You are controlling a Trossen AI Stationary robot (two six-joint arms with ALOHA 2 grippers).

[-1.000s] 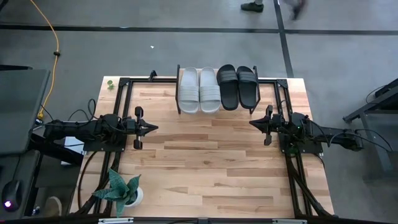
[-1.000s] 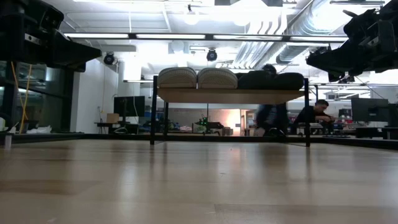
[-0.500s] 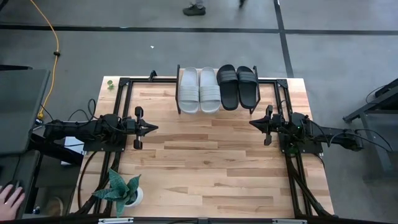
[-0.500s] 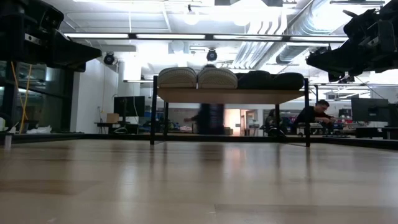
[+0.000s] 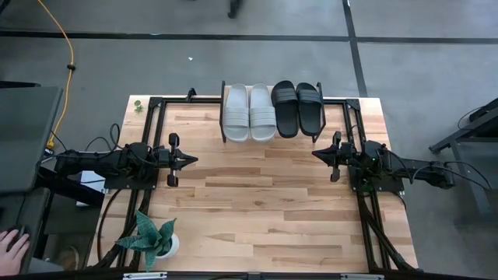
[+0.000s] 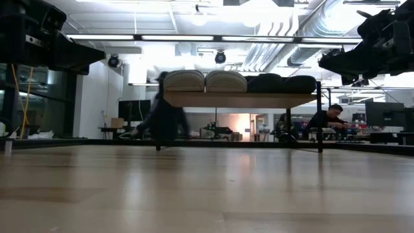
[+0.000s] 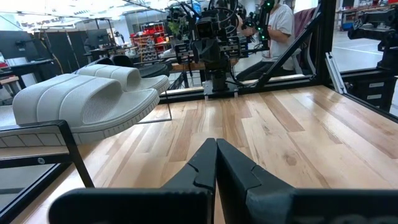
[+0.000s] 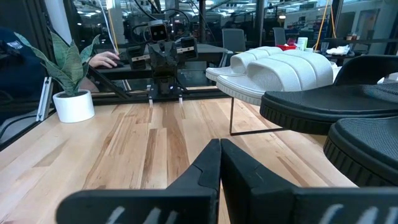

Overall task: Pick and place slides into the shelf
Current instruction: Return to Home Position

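I see my left gripper [image 5: 191, 160] closed, holding nothing, at the left side of the desk [image 5: 264, 210]. 2 grey slides [image 5: 249, 113] and 2 black slides [image 5: 297, 107] sit side by side on the shelf [image 6: 239, 99]. My right gripper [image 5: 315, 153] is closed too, at the right side.

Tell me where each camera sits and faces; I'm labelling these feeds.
High view: overhead, straight down on the light wooden tabletop; left pincer and right pincer show, shut.
Low view: at tabletop height, facing the low wooden-plank shelf with black metal legs; dark arm parts in upper corners.
Left wrist view: on that wrist, facing the right arm; own pincer at bottom.
Right wrist view: mirrored, facing the left arm.
Both wrist views share the light grey slide sandals on the shelf.
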